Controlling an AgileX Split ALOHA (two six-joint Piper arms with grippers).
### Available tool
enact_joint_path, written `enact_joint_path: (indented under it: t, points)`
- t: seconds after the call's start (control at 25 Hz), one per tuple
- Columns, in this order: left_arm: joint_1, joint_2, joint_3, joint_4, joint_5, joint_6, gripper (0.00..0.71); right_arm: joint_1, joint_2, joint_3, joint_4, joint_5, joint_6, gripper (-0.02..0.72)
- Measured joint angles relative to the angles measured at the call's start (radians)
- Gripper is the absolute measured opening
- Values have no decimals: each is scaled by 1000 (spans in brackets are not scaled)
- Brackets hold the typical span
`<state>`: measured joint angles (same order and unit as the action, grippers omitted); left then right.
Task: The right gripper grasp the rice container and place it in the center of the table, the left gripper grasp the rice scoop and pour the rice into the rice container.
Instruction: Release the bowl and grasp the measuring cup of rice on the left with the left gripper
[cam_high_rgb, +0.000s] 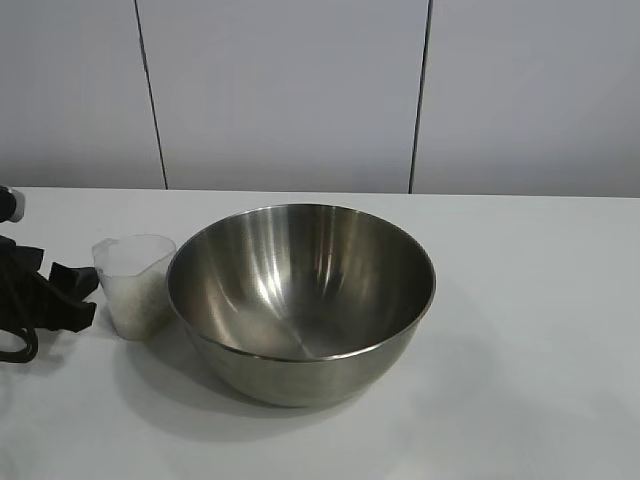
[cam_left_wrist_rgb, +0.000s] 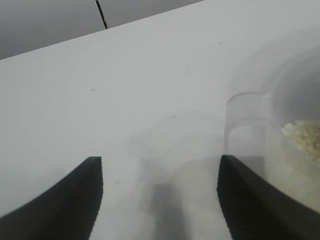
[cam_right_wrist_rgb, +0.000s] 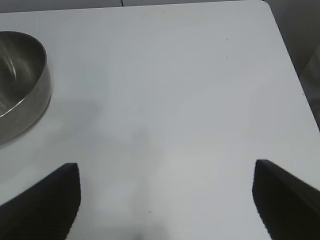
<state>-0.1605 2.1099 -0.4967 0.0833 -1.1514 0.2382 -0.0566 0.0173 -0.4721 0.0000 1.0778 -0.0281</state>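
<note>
The rice container (cam_high_rgb: 300, 290), a wide shiny steel bowl, stands near the middle of the white table (cam_high_rgb: 530, 350) with no rice in it. Touching its left side is the rice scoop (cam_high_rgb: 135, 285), a small clear cup about half full of rice (cam_high_rgb: 138, 305). My left gripper (cam_high_rgb: 88, 298) sits low at the table's left edge, just left of the scoop, open. In the left wrist view the left gripper (cam_left_wrist_rgb: 160, 160) has only bare table between its fingers, with the scoop (cam_left_wrist_rgb: 247, 127) and rice (cam_left_wrist_rgb: 305, 135) just beyond one fingertip. My right gripper (cam_right_wrist_rgb: 166, 165) is open over bare table, the bowl (cam_right_wrist_rgb: 20, 75) well off to one side.
A grey panelled wall (cam_high_rgb: 300, 90) rises behind the table's far edge. In the right wrist view the table's rounded corner and side edge (cam_right_wrist_rgb: 292, 65) show beyond the right gripper. White tabletop stretches to the right of the bowl.
</note>
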Motion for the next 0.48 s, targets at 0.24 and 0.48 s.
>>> enact_joint_path:
  t: [0.24, 0.48]
  points:
    - [0, 0, 0, 71, 0, 0, 475, 0, 0, 0, 0, 0, 0, 639]
    - [0, 0, 0, 132, 0, -42, 475, 0, 0, 0, 0, 0, 0, 639]
